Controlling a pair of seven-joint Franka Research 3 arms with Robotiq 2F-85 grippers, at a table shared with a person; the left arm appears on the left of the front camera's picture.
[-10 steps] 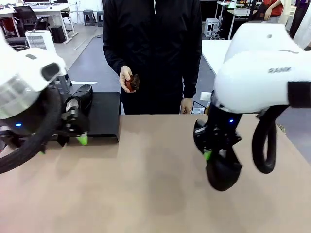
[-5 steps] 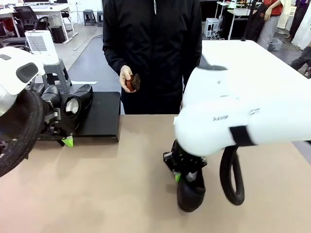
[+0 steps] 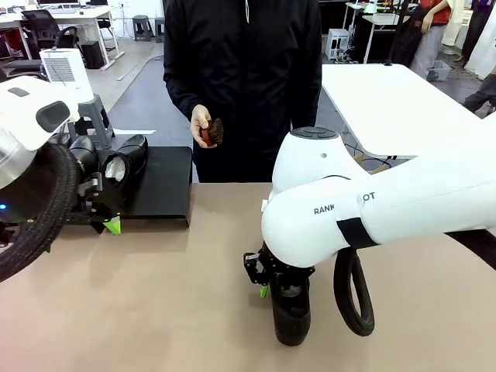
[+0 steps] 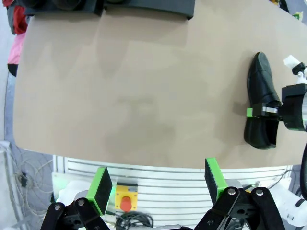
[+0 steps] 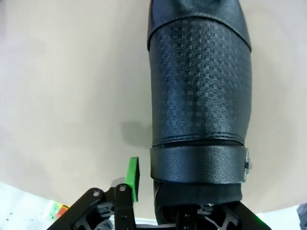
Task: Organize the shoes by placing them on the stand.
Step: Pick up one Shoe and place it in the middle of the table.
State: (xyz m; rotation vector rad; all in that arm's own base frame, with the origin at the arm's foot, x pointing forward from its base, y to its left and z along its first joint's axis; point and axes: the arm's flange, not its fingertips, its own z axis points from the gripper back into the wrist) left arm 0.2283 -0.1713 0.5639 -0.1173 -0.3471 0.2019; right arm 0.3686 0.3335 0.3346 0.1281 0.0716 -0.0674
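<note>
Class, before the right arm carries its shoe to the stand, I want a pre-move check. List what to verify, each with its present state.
1. Right gripper shut on the shoe: not ok, it is letting go, one finger inside the opening, one outside.
2. Free room on the stand: ok, its right part is bare.
3. Left gripper out of the way: not ok, it hangs open beside the stand.
4. Person's hand off the stand: ok.
5. Shoe lifted off the table: cannot tell.
</note>
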